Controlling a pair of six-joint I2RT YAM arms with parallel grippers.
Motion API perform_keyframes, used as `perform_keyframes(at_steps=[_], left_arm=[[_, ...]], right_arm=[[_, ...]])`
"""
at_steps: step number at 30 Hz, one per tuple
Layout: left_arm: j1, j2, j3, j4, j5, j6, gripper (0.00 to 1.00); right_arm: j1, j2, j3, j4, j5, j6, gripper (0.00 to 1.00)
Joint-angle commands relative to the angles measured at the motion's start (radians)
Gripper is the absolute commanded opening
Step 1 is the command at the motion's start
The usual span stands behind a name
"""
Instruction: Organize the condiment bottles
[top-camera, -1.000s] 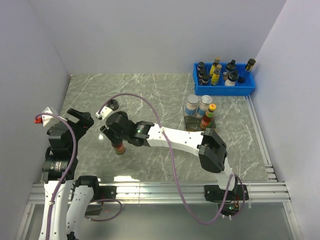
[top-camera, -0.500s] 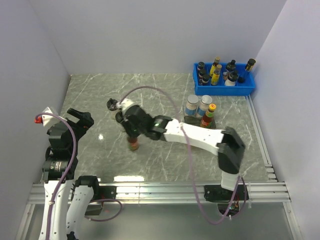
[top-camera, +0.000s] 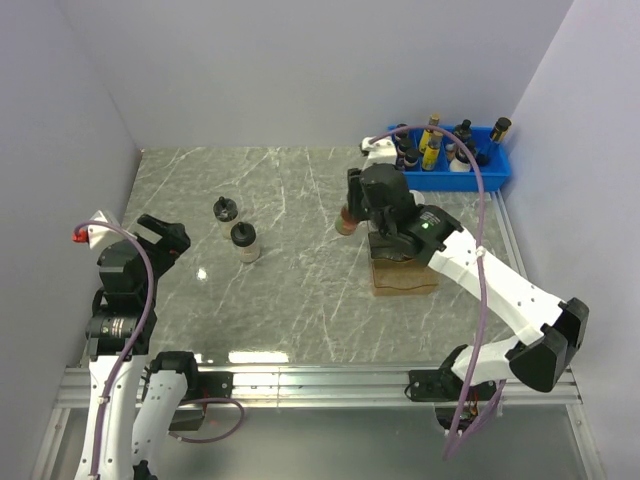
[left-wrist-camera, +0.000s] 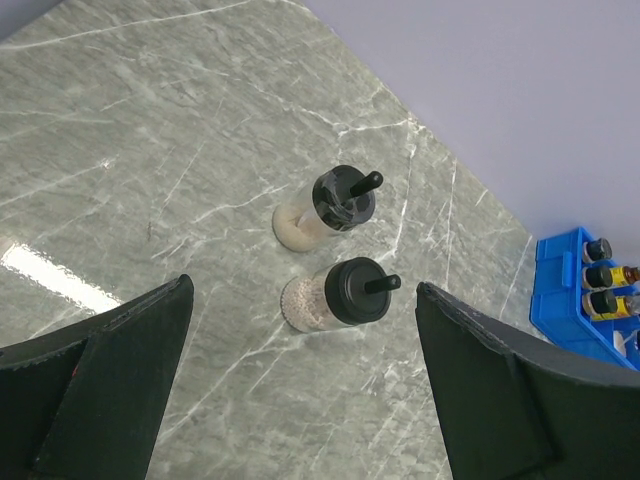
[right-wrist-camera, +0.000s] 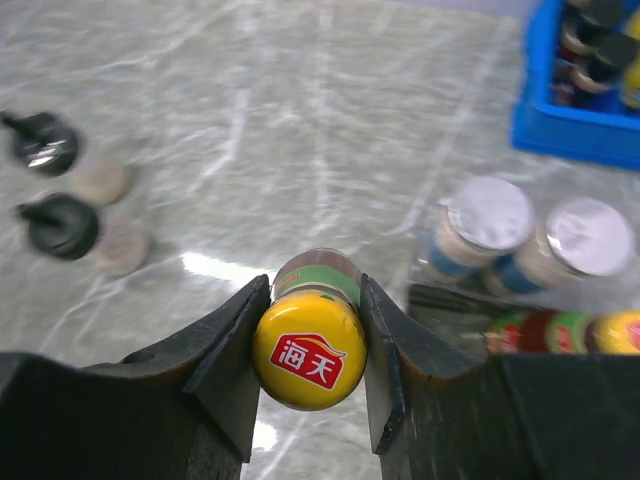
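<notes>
Right wrist view: right gripper (right-wrist-camera: 310, 305) clamps yellow-capped sauce bottle (right-wrist-camera: 308, 360) — cap in plain view. Left gripper (left-wrist-camera: 302, 290) gapes wide, empty — black-capped bottles (left-wrist-camera: 345, 292) beyond.

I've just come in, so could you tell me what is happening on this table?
The right gripper is shut on a yellow-capped sauce bottle, holding it upright near the two silver-lidded jars and the blue bin. The left gripper is open and holds nothing. It hangs over the left side, where two black-capped bottles stand close together.
</notes>
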Motion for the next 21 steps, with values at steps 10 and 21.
perform_keyframes(at_steps=[10,21], left_arm=[[-0.002,0.006,0.013,0.040,0.024,-0.018,0.99],[-0.002,0.015,-0.001,0.054,0.037,-0.024,0.99]], right_arm=[[-0.184,-0.099,-0.111,0.025,0.100,0.045,0.00],[-0.274,-0.074,-0.208,0.119,-0.015,0.039,0.00]])
